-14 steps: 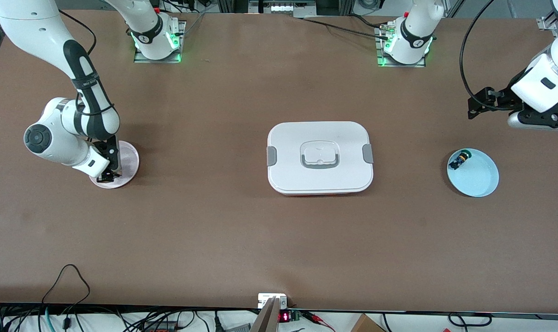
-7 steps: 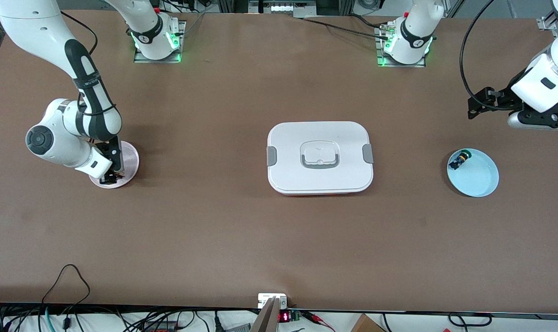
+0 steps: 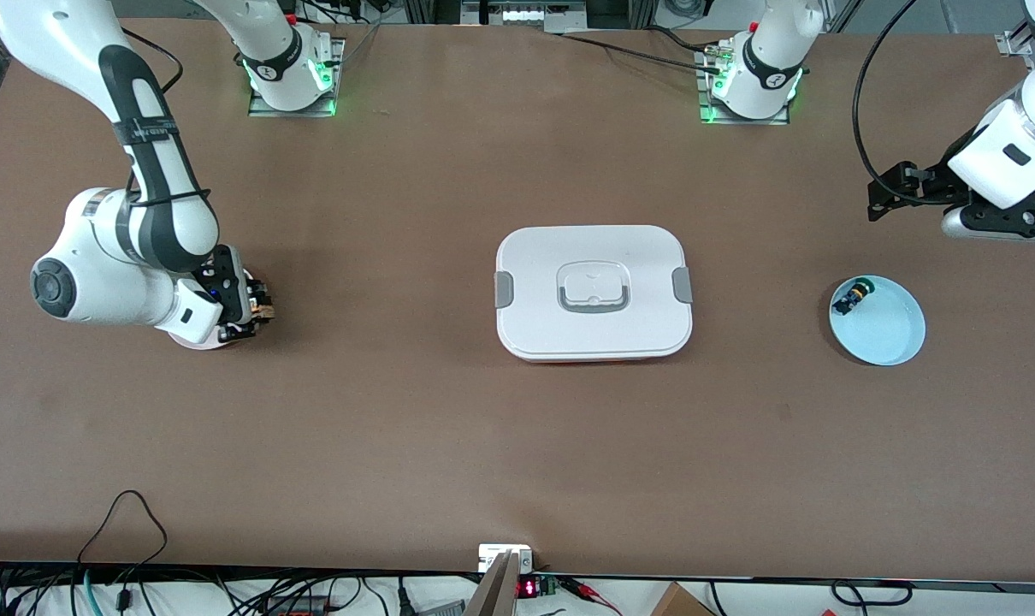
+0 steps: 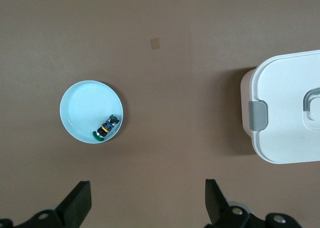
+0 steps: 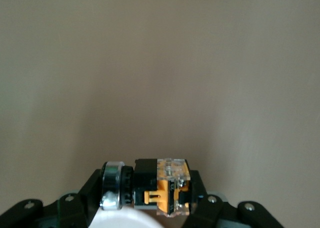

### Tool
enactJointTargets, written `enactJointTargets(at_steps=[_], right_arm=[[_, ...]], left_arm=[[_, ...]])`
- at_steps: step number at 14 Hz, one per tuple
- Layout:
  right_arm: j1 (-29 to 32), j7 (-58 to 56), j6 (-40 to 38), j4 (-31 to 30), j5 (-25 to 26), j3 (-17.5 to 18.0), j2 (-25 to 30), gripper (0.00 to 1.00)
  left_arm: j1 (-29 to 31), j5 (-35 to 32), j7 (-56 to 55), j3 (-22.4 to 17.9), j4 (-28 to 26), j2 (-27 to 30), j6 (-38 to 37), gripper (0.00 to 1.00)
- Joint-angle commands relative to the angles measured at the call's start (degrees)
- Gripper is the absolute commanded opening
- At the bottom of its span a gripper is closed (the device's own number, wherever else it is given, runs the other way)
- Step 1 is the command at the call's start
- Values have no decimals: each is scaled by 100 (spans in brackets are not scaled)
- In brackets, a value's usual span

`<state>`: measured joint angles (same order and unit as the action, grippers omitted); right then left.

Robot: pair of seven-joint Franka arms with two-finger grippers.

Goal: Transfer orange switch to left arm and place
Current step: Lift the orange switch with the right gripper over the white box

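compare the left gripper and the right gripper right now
The right gripper is shut on the orange switch, just above the pink plate; the left gripper is open and holds nothing. The right works at its own end of the table; the left waits near the blue plate. Both are black and two-fingered.

A wide brown table (image 3: 449, 445) fills the view, with what look like tangled cables (image 3: 124, 590) along its near edge.

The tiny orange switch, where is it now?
The tiny orange switch is gripped in the right pincer, over the pink round plate at the right arm's end of the table.
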<state>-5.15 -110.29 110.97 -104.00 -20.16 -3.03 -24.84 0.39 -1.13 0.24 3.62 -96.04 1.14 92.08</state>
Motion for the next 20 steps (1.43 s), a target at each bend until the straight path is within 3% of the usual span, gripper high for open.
enactJointTargets(at_steps=[1,5,7,9,12,14,16,20], right_arm=[[14,86,-576,336,-881,232,-39,0],[-56,814,-858,424,-2314,662,-30,0],[-65,1035,-850,494,-2973,1048,-30,0],[-144,1211,-718,512,-4052,1339,-39,0],[-748,1185,-228,555,-5809,1393,-47,0],[-1258,1080,343,687,-6935,1393,-47,0],[-1663,983,923,923,-7666,1393,-39,0],[-2322,965,1909,1347,-8309,1393,-39,0]], left_arm=[[-30,-80,-59,7,24,53,-84,100],[-30,-63,-68,-2,33,53,-84,100],[-47,-63,-94,-2,173,-43,-119,100],[-74,-54,-94,-2,357,-157,-399,100],[-205,77,-138,15,420,-193,-585,100],[-267,515,-138,33,420,-219,-795,100],[-328,1050,-86,59,411,-272,-1033,100],[-180,2877,-68,51,376,-342,-1419,100]])
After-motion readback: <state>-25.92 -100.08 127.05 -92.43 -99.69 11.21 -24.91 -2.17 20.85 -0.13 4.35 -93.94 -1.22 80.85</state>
